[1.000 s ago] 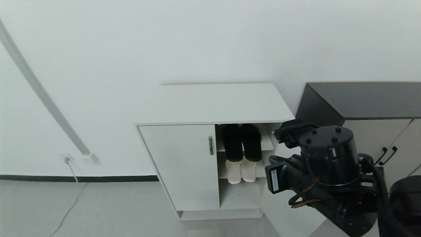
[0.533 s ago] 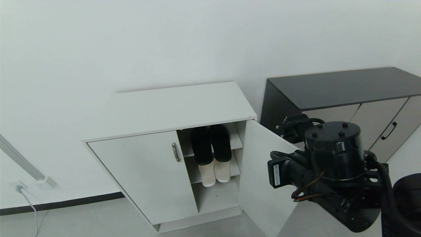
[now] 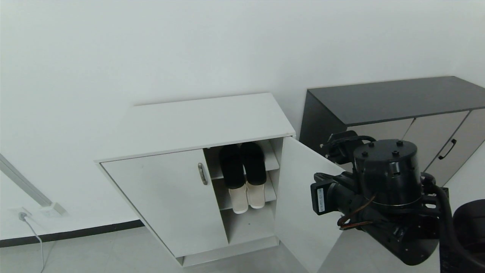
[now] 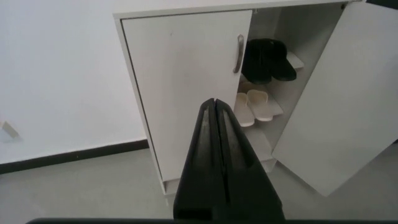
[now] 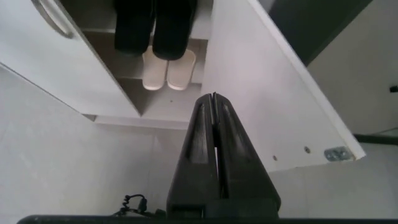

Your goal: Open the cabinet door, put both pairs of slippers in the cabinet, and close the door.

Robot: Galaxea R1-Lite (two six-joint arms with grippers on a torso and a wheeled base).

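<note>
The white cabinet (image 3: 204,125) stands against the wall with its right door (image 3: 303,204) swung open and its left door (image 3: 166,204) closed. Inside, the black slippers (image 3: 242,165) lie on the upper shelf and the white slippers (image 3: 247,197) on the shelf below. My right gripper (image 5: 214,96) is shut and empty, low in front of the open door (image 5: 273,106), pointing just to the right of the white slippers (image 5: 168,70). My left gripper (image 4: 213,102) is shut and empty, facing the closed left door near its handle (image 4: 238,54).
A dark-topped sideboard (image 3: 398,98) stands close to the right of the cabinet, just behind the open door. A wall socket with a cable (image 3: 22,216) and a slanted wall conduit (image 3: 22,189) are at the far left. Bare floor lies before the cabinet.
The head camera has swung, so the cabinet now sits further left and is seen at an angle, with the open door's face visible. Slippers have not moved.
</note>
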